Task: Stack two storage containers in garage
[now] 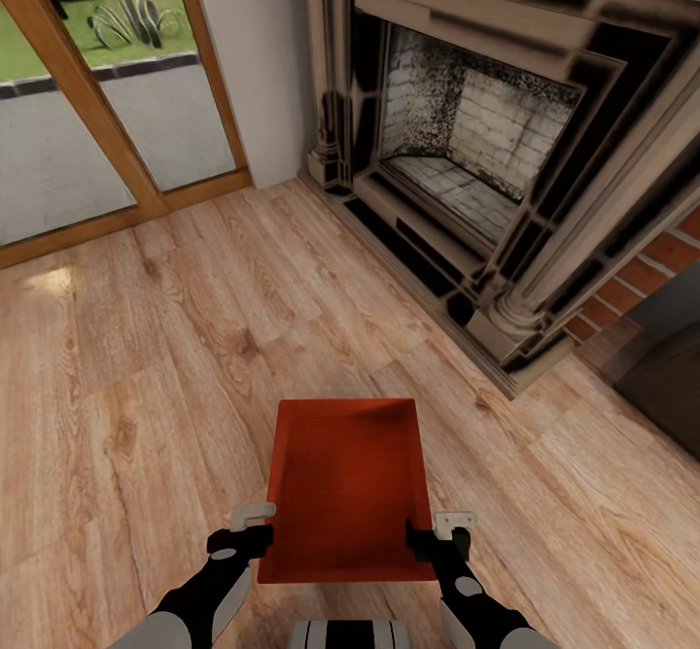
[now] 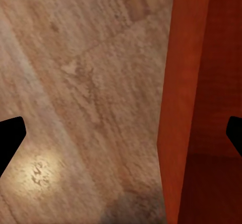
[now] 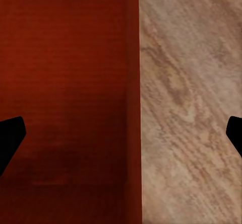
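Observation:
One red-orange storage container [image 1: 345, 474] is low in front of me over the living room's wood-plank floor [image 1: 146, 338]. Its open top faces up and nothing is inside. Whether it rests on the planks or hangs just above them I cannot tell. My left gripper [image 1: 255, 528] is open at the bin's left wall, near its closest corner. In the left wrist view the wall [image 2: 201, 83] runs between the spread fingers of that gripper [image 2: 121, 136]. My right gripper [image 1: 442, 532] is open at the right wall. There the wall [image 3: 65, 73] again lies between its wide fingers [image 3: 121, 136]. The garage is out of view.
A fireplace [image 1: 467, 163] with a stepped surround and brick beside it [image 1: 642, 280] fills the upper right. Wood-framed glass doors [image 1: 97, 124] stand at the upper left. A dark low piece of furniture [image 1: 671, 387] sits at the right edge. Bare planks stretch to the left and ahead.

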### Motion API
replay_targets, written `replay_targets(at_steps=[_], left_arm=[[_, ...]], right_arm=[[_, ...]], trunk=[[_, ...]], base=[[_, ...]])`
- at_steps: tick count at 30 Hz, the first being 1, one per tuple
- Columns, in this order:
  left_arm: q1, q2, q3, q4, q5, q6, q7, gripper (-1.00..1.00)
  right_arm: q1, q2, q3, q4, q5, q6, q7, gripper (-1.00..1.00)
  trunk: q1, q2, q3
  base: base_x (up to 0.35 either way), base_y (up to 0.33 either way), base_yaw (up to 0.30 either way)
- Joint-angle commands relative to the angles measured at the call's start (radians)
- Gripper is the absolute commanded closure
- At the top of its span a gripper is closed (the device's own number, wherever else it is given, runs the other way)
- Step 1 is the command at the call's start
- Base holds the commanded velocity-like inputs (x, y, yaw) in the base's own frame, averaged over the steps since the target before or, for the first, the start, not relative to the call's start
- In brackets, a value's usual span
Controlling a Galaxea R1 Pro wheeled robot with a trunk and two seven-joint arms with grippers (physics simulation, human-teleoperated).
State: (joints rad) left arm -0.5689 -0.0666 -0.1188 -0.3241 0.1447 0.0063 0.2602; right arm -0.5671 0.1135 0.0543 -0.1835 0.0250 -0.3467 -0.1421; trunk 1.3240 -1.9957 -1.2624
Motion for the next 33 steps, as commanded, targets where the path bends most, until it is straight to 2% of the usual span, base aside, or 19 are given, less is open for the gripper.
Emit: replay_targets(at_steps=[1, 14, 22, 33], left_arm=[[0.000, 0.001, -0.009, -0.001, 0.010, 0.000, 0.007, -1.00], [0.000, 0.000, -0.010, -0.001, 0.009, 0.000, 0.007, -1.00], [0.000, -0.034, -0.014, -0.001, -0.001, 0.001, 0.012, -1.00], [0.000, -0.041, -0.015, -0.001, -0.002, 0.001, 0.013, -1.00]], right_arm=[[-0.001, 0.000, 0.006, 0.001, 0.003, -0.001, -0.008, -1.00], [-0.001, 0.000, 0.007, 0.001, 0.003, -0.001, -0.008, -1.00], [-0.001, 0.000, 0.007, 0.001, 0.003, -0.001, -0.008, -1.00], [-0.001, 0.000, 0.007, 0.001, 0.003, -0.001, -0.008, -1.00]], trunk=[[0.000, 0.000, -0.001], [0.000, 0.000, -0.001], [0.000, 0.000, -0.001], [0.000, 0.000, -0.001]], base=[[0.000, 0.000, 0.000], [0.000, 0.000, 0.000], [0.000, 0.000, 0.000], [0.000, 0.000, 0.000]])
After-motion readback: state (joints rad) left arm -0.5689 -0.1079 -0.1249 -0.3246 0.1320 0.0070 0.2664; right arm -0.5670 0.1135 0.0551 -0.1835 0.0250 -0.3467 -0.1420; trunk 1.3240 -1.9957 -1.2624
